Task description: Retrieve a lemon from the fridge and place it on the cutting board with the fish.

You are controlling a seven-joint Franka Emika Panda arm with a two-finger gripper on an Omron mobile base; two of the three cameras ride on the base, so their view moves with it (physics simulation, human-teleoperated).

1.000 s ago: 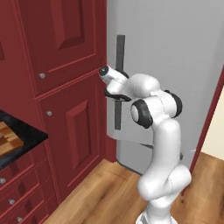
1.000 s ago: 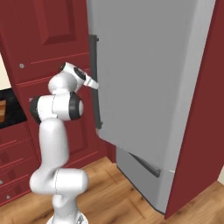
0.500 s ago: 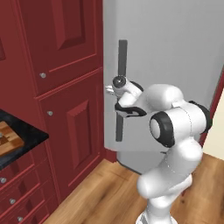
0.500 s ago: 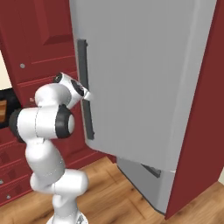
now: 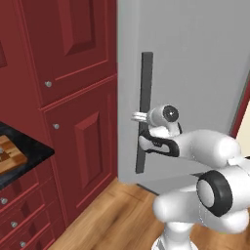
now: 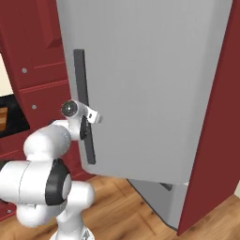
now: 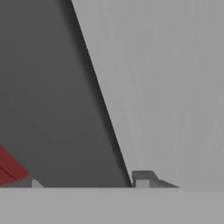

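Left base view: fridge (image 5: 195, 73) door swung partly out, gripper (image 5: 142, 131) at the dark bar handle (image 5: 144, 112), one finger on each side of the bar; whether it's pinching or just slack around it, can't tell. Lemon presumably inside. Cutting board (image 5: 10, 155) sits on the black counter (image 5: 34, 151) at far left, well apart. Judgement: early stage, door opening underway; reaching in, grasping, carrying, placing all remain. Red cabinets (image 5: 73, 97) flank the fridge, wood floor (image 5: 112, 215) below.

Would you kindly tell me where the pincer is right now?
The pincer is at the fridge door's dark bar handle, about halfway down it in both base views, right of the red cabinets.
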